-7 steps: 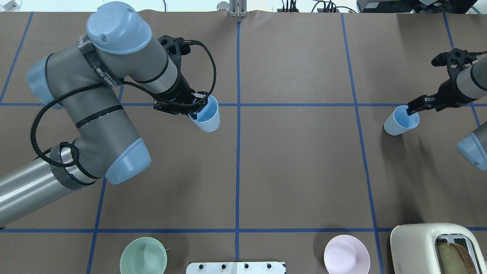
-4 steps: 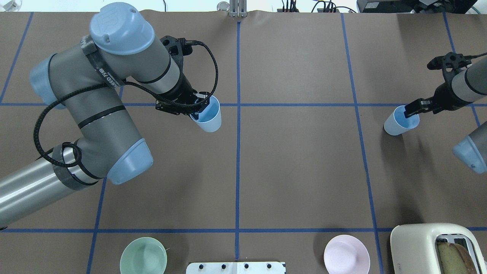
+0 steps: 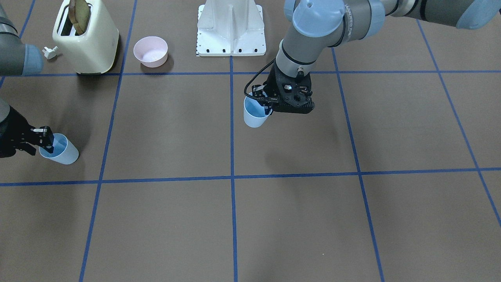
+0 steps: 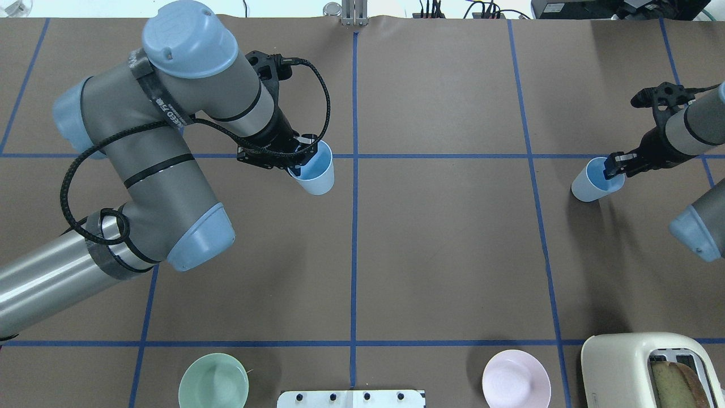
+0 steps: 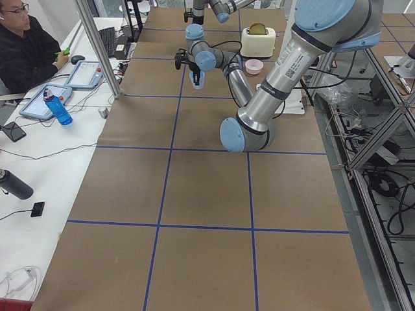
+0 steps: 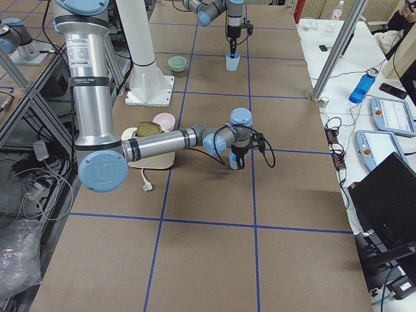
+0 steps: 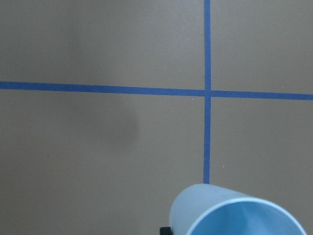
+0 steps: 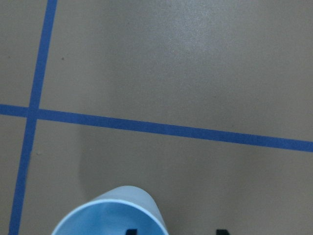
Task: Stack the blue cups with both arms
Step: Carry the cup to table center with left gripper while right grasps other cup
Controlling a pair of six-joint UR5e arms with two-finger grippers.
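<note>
My left gripper (image 4: 300,161) is shut on the rim of a light-blue cup (image 4: 315,174) and holds it upright above the table, left of the centre line. It also shows in the front view, where the gripper (image 3: 269,105) holds the cup (image 3: 253,115) over its shadow. The left wrist view shows this cup (image 7: 234,213) at its bottom edge. The second blue cup (image 4: 592,182) stands on the table at the far right. My right gripper (image 4: 614,167) is open, one finger inside this cup and one outside. The right wrist view shows the cup (image 8: 110,215) below.
A cream toaster (image 4: 645,368) with bread, a pink bowl (image 4: 515,378) and a pale green bowl (image 4: 213,381) sit along the robot's edge, beside the white base (image 4: 351,398). A small white piece (image 3: 50,51) lies by the toaster. Blue tape lines cross the brown table.
My left arm has carried its cup slightly to the right. My right wrist has swung in and drawn steeper over the second cup's rim; that cup has not moved.
</note>
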